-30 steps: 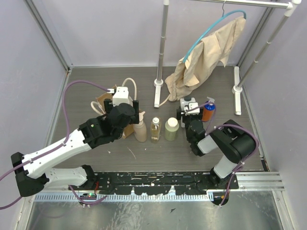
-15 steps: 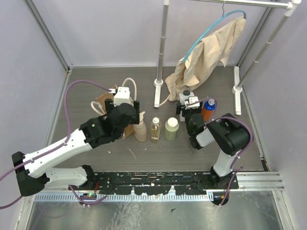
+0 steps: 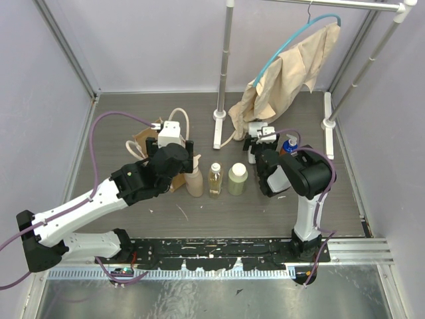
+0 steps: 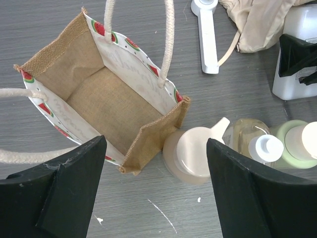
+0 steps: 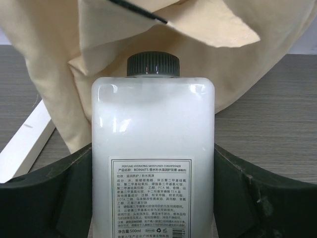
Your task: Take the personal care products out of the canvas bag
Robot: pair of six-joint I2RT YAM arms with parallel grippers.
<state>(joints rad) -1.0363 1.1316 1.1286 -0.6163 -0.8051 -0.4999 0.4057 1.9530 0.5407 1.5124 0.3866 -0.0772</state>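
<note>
The small boxy tan-brown canvas bag [image 4: 119, 99] with its two cream rope handles stands upright on the dark grey wood-grain table [image 3: 119, 103]. Its mouth is open, so you look straight down onto its woven floor and the watermelon-print band round the rim.

Hard by the bag's corner, on the side towards the right arm, stands the squat tan bottle [image 4: 190, 156] with the peach spouted cap. Whether it touches the fabric I cannot tell. Next out from the bag in the same row comes the slim amber bottle [image 4: 240, 136] with a white cap, then the olive-green bottle [image 4: 287, 134] with the pale lid. Each stands just beside the last, and all three are upright on the table outside the bag.

Farther from the bag again, past the end of that row and towards the back of the table, is the white flat-sided bottle [image 5: 153, 139] with the dark screw cap. It is upright, its printed label facing the right wrist camera.

The left gripper [image 4: 154, 144] hangs above the bag's near corner and the tan bottle, jaws spread wide, with nothing in them. The right gripper [image 5: 153, 153] has its two fingers [image 5: 49, 198] pressed one to each side of the white bottle, part-way open and clamped on it.

Behind the white bottle, farther yet from the bag, a large beige cloth [image 3: 285, 76] droops from a teal hanger [image 3: 282, 44] down to the table. It hangs beside the white foot [image 4: 205, 34] of a metal rack.
</note>
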